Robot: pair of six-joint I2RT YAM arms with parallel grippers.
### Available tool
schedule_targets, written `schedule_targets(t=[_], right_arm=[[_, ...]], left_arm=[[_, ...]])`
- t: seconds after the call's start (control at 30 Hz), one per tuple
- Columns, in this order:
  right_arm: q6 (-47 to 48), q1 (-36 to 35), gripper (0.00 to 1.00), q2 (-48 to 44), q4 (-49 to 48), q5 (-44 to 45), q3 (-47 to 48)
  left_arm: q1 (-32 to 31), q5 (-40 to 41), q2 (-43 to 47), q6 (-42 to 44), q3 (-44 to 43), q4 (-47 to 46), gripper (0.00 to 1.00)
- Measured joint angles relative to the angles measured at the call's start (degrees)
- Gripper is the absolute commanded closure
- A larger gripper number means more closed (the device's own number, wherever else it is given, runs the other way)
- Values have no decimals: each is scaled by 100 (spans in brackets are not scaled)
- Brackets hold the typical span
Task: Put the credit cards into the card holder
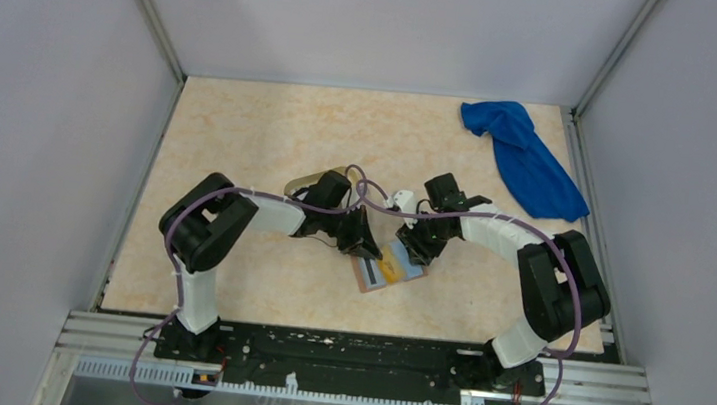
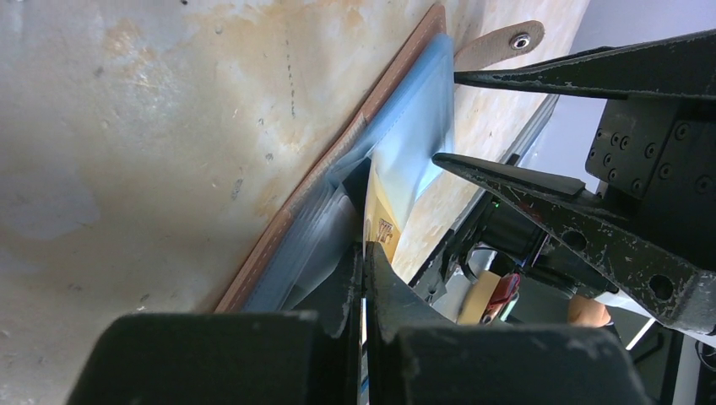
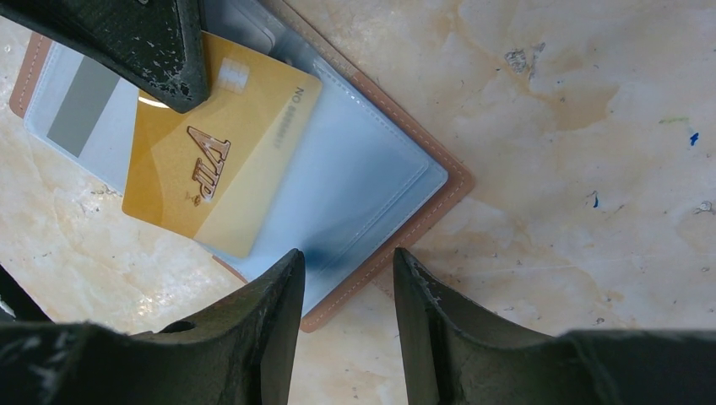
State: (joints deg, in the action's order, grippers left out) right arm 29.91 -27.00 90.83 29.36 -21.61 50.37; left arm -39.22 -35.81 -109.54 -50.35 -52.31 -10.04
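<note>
The card holder (image 3: 371, 177) lies open and flat on the table (image 1: 241, 130), a little toward 6 o'clock from the table's middle in the top view, grey-blue inside facing up, tan rim showing. A yellow card (image 3: 215, 169) marked VIP lies tilted across its inside, one corner overhanging the rim at 7 o'clock in the right wrist view. A white card with a grey stripe (image 3: 80, 110) sits at 10 o'clock of it; slotted or loose, can't tell. Left gripper (image 2: 365, 270) — fingers closed, pinching the yellow card's edge. Right gripper (image 3: 348, 278) — fingers apart, nothing between them, over the holder's near corner. Snap strap (image 2: 498, 42) sticks out past the holder. Pale tray (image 1: 308, 183) at 11 o'clock of the holder, half hidden by the left arm; blue cloth (image 1: 525, 160) crumpled in the 1 o'clock corner.
</note>
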Motion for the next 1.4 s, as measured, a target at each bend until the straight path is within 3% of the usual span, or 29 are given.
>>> schedule_targets(t=[0.73,1.17,1.27,1.4], right_arm=[[-4,-17,57,0,0,31,0],[-7,-59,56,-455,-90,-74,-24],[52,-70,61,-938,-221,-330,-96],[352,-229,82,-1513,-433,-957,-350]], left_arm=[[24,-155,-133,-59,70,-428,94],[35,-238,-289,-109,15,-662,85],[33,-236,-289,-109,15,-686,83],[33,-236,-291,-107,17,-713,82]])
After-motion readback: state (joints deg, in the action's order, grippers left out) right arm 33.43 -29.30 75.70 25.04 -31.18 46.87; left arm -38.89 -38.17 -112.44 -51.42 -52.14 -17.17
